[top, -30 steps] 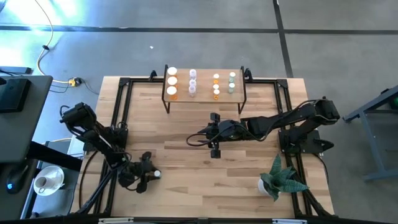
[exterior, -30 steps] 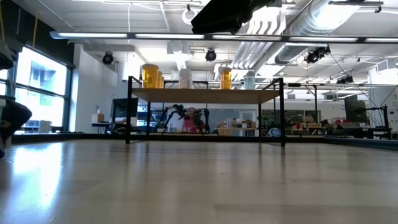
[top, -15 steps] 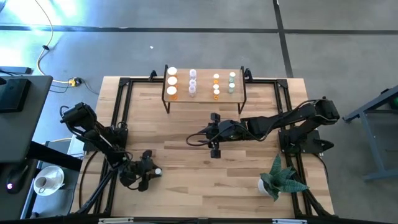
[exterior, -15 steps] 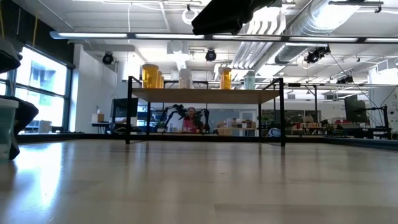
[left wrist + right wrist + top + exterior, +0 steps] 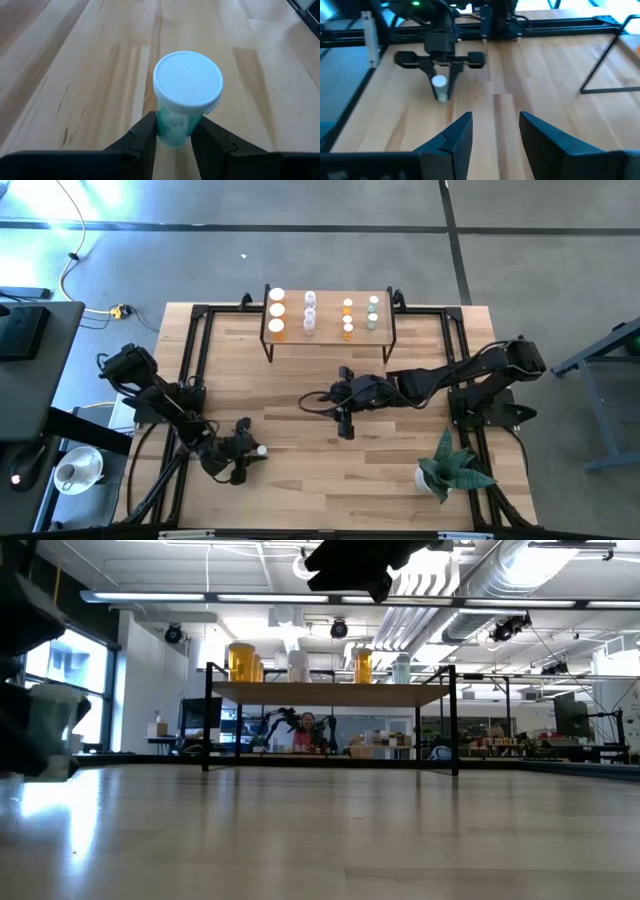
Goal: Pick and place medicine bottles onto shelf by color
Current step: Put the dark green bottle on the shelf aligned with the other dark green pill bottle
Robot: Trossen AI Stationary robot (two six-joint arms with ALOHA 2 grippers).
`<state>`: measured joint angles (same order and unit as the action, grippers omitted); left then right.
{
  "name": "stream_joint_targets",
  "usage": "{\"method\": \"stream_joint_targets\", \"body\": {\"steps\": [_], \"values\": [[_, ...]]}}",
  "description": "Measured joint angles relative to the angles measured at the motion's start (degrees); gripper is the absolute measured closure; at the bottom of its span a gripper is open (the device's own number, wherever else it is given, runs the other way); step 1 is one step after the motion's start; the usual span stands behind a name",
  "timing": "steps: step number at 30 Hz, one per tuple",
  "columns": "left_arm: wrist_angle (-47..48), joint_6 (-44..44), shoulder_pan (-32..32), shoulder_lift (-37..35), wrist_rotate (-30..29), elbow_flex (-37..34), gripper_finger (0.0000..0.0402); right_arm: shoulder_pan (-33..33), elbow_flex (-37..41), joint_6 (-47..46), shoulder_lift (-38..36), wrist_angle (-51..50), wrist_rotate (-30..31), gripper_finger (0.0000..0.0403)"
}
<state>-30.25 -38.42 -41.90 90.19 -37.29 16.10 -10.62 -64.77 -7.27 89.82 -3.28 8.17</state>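
We see a big wooden table with a black frame around its edge. The floor around it is grey. Looking level across the table, the room behind has bright lights and pipes on the ceiling and a window on one side. A green spiky plant sits near the table's 5 o'clock corner.

The shelf stands at 12 o'clock on the table. On it we see little medicine bottles in rows, orange ones, clear ones and pale green ones.

The left gripper is at about 7 o'clock on the table. Its fingers squeeze one pale green bottle between them, low on its body. The white cap sticks out past the fingertips.

The right gripper hangs over the middle of the table. Its fingers stand apart with nothing between them.
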Motion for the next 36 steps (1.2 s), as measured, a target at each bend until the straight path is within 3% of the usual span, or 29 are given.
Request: {"method": "stream_joint_targets", "body": {"steps": [8,20,27,36], "values": [[0.2,12.8,9.3,0.0,7.8,5.6,0.0304,-1.3,-0.1,0.7,1.8,2.8,-0.5,0.0249],[3.9,26.6,22.2,0.0,25.2,13.9,0.0303,-3.4,-0.1,2.2,5.1,5.7,-3.2,0.0249],[14.4,32.7,25.9,0.0,26.6,20.9,0.0303,-3.9,-0.1,4.7,5.7,9.5,-3.7,0.0249],[15.9,34.6,29.0,0.0,26.4,24.7,0.0302,-4.3,0.0,9.2,8.1,11.9,-4.9,0.0249]]}}
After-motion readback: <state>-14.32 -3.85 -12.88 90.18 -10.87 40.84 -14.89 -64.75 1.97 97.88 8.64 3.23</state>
